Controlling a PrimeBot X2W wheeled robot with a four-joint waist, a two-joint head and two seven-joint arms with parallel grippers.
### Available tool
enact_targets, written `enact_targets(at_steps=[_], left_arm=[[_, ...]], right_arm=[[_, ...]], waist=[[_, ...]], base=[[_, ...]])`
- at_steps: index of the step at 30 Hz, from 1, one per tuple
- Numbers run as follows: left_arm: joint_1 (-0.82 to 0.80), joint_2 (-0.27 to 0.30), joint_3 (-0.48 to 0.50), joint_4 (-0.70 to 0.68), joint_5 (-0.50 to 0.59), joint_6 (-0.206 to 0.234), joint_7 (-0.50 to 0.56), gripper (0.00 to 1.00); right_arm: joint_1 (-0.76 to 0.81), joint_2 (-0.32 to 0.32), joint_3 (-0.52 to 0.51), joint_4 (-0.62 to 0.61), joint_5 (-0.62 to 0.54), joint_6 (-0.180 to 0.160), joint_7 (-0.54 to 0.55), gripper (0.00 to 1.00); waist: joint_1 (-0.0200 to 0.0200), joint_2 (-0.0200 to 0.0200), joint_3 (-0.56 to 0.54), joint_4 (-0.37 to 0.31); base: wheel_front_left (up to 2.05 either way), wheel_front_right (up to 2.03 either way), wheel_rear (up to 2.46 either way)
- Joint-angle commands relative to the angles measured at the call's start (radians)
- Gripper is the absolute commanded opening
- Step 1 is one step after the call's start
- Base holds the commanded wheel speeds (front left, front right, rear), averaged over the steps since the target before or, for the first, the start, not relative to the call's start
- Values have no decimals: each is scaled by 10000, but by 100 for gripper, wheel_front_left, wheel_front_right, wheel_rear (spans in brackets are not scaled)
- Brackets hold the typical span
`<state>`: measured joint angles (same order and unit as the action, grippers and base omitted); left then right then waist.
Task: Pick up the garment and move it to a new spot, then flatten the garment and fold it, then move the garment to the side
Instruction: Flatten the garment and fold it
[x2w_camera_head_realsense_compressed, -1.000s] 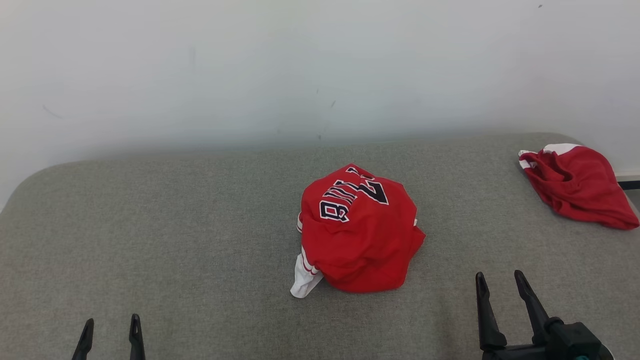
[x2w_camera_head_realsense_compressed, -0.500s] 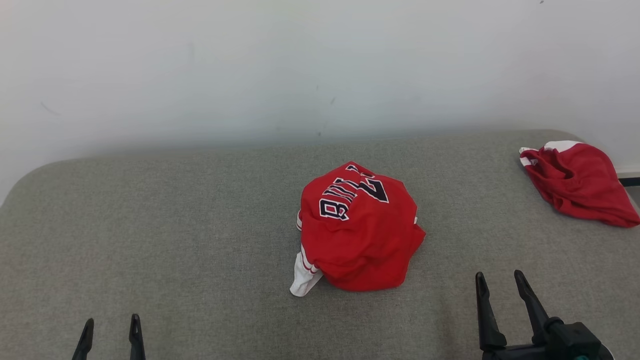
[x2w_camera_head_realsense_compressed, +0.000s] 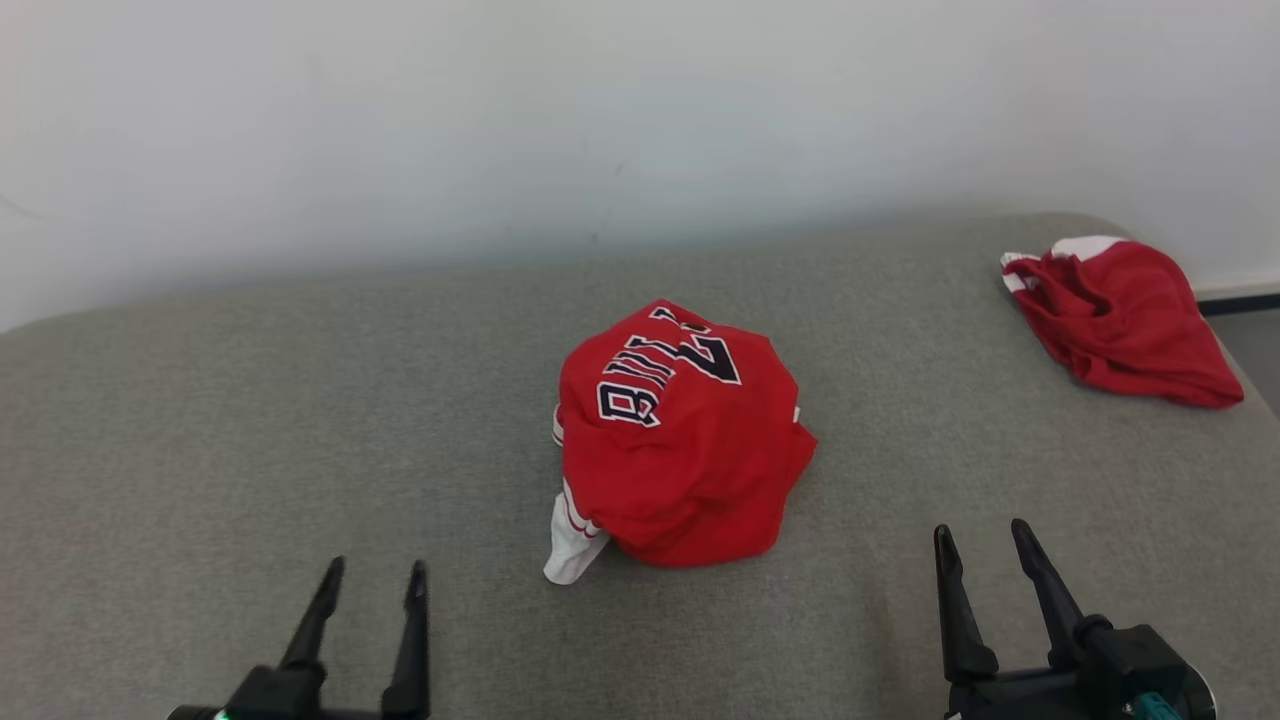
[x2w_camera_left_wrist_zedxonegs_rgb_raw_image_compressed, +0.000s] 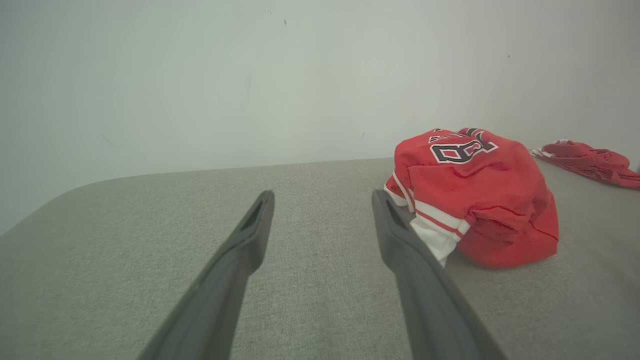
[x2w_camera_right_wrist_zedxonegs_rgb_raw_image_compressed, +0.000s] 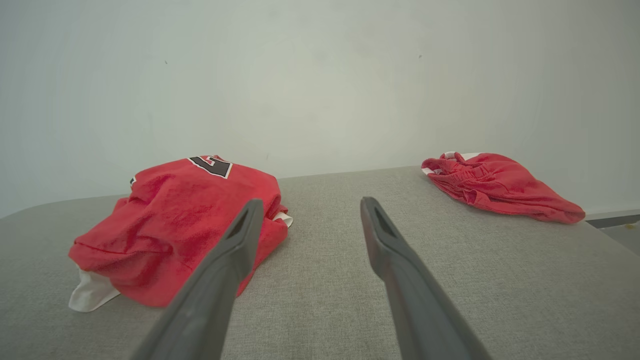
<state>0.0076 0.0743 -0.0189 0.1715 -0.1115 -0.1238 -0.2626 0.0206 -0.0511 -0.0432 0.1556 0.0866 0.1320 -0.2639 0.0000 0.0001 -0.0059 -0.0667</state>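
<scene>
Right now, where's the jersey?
Head view: the jersey lies bunched at the centre of the grey pad, ahead of and between the left claw and right claw; another red garment lies far right.

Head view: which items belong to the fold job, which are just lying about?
Job: crumpled red jersey with black lettering, mid-surface, likely the target; open left gripper; open right gripper; both empty.
Lying about: second crumpled red garment with white band, far right on the grey fabric surface.
</scene>
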Motion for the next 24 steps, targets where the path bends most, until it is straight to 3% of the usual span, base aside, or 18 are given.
enact_targets(at_steps=[1,9,21,22,23,24], left_arm=[[-290,-28,-223,220,-41,-42,-29,100],[-2121,142,-1754,2191,-522,-55,-29,100],[-3669,450,-3042,4522,-1209,-58,-29,100],[-3782,416,-3137,4762,-1334,-58,-29,89],[-3971,381,-3169,4915,-1429,-58,-29,35],[-4115,393,-3237,5102,-1493,-58,-29,0]], right_arm=[[-102,19,21,-5,30,-29,-2,100],[-631,20,-101,-136,122,-30,-2,100],[-1002,24,-75,-130,220,-29,-2,100],[-1016,25,-69,-130,206,-29,-2,100],[-1021,24,-73,-127,187,-29,-2,100],[-1024,25,-67,-125,161,-29,-2,100]], waist=[[0,-1,374,-356],[0,-1,1408,-1131],[0,-1,1889,-1381],[0,-1,1886,-1375],[0,-1,1879,-1361],[0,-1,1863,-1350]], base=[[0,0,0],[0,0,0],[0,0,0],[0,0,0],[0,0,0],[0,0,0]])
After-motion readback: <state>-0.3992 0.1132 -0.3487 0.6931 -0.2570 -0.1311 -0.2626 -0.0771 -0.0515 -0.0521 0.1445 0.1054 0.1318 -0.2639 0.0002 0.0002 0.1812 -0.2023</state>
